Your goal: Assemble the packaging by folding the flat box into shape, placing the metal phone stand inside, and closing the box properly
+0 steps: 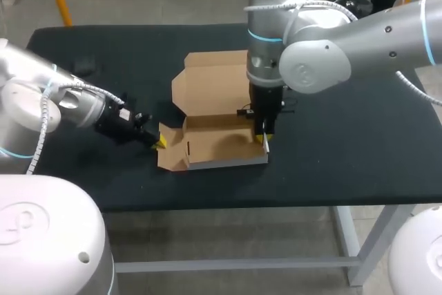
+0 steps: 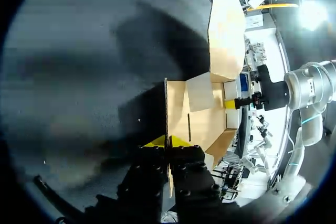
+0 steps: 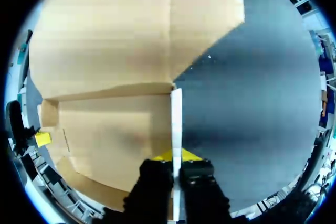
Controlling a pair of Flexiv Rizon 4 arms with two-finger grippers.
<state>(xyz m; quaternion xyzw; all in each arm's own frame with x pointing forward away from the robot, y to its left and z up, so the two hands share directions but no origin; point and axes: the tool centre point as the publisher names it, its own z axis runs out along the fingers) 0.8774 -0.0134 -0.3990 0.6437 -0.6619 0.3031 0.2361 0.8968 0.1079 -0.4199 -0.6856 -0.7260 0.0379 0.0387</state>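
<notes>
Nearest us, the cardboard box (image 1: 221,144) sits half-formed in the middle of the black table (image 1: 345,150), its front wall (image 1: 228,162) standing up. At the box's left end the left gripper (image 1: 160,143) comes in low from the side, and its wrist view shows the two yellow tips nearly together, one on each face of the thin left side flap (image 1: 173,151), so it has that flap pinched. At the other end the right gripper (image 1: 264,137) points straight down, fingers closed in tight on the upright right side wall (image 3: 176,114), gripping it from inside and outside. The tray between the two grippers is open. Beyond them the lid (image 1: 214,81) lies folded back towards the far side of the table. Farther off, near the far left corner, sits a small dark object (image 1: 84,65), too indistinct to identify.
</notes>
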